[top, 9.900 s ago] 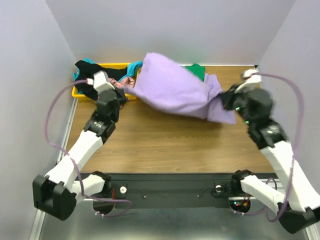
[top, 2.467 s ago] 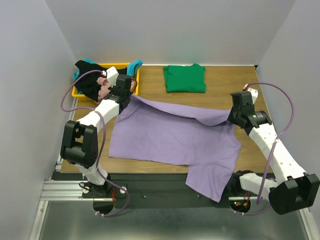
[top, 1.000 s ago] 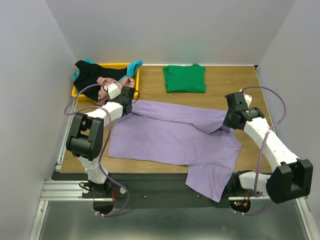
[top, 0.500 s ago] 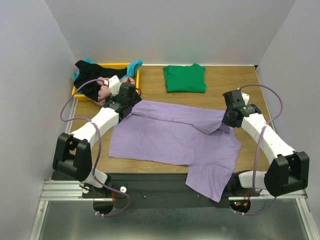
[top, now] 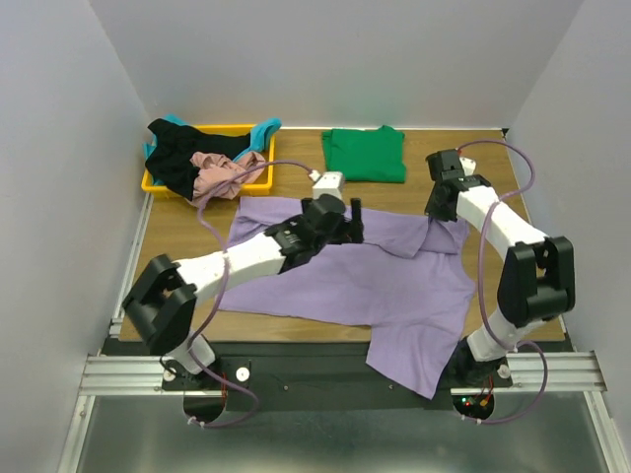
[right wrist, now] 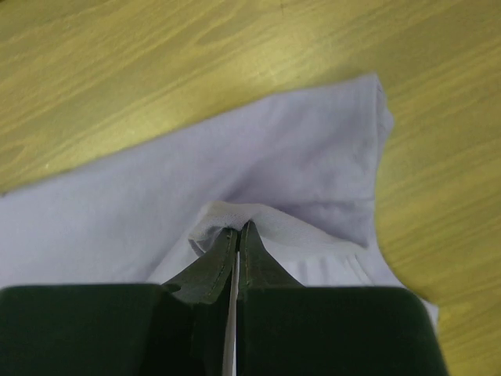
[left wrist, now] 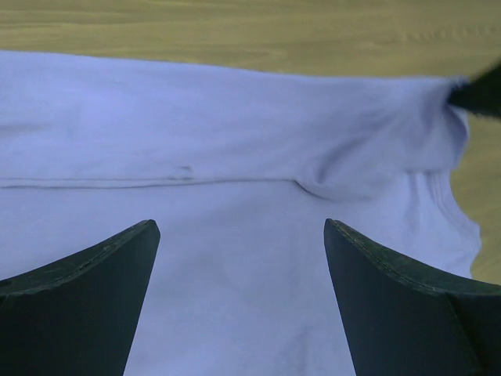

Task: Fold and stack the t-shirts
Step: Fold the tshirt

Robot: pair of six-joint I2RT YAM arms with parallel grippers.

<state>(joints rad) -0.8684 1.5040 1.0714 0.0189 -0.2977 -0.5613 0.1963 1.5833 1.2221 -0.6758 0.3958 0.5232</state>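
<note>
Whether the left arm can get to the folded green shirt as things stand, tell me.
Probably yes. The left end effector hangs open and empty over the purple shirt, and the green shirt lies flat just beyond it, with only open table between them.

Purple t-shirt (top: 394, 286) across wooden table (top: 182, 225)

Purple shirt (top: 394, 286) covers mid-table; left arm (top: 246, 261) lies diagonally across it and right arm (top: 493, 217) lines the right edge. Bare wood (top: 296, 163) between yellow tray (top: 225, 128) and folded green shirt (top: 365, 156) is passable. Another bare strip sits left of the purple shirt, near side of the tray.
</note>
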